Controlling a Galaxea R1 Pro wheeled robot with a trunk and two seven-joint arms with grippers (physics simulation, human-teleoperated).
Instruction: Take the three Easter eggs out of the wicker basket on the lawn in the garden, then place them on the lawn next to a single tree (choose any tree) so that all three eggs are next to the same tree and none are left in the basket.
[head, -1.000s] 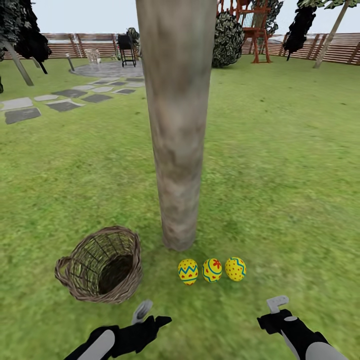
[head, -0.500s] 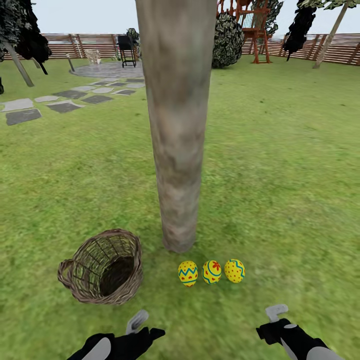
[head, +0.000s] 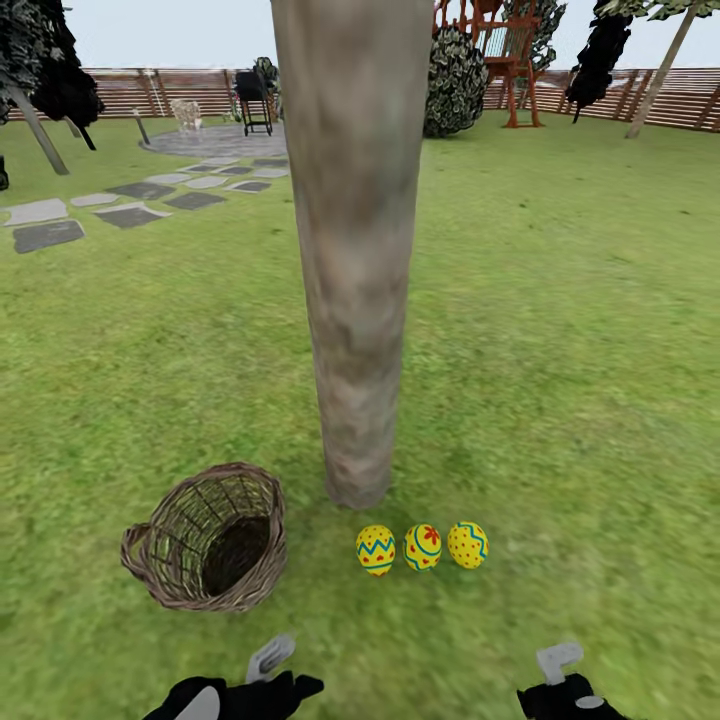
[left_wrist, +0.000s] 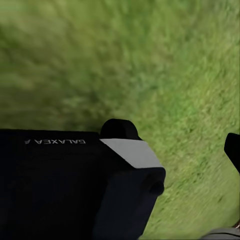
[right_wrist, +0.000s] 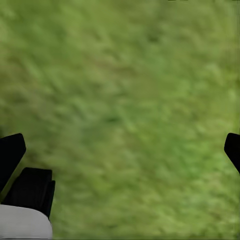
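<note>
Open-weave brown wicker basket (head: 208, 550); smooth, painted-looking Easter eggs (head: 422, 547); matt, mottled grey-brown tree (head: 355, 250) trunk; rough, mottled green lawn (head: 560, 350).

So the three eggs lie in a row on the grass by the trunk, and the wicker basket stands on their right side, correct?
Not quite. In the head view the wicker basket stands on the left side of the three eggs, not the right. The eggs do lie in a row on the grass by the trunk.
</note>
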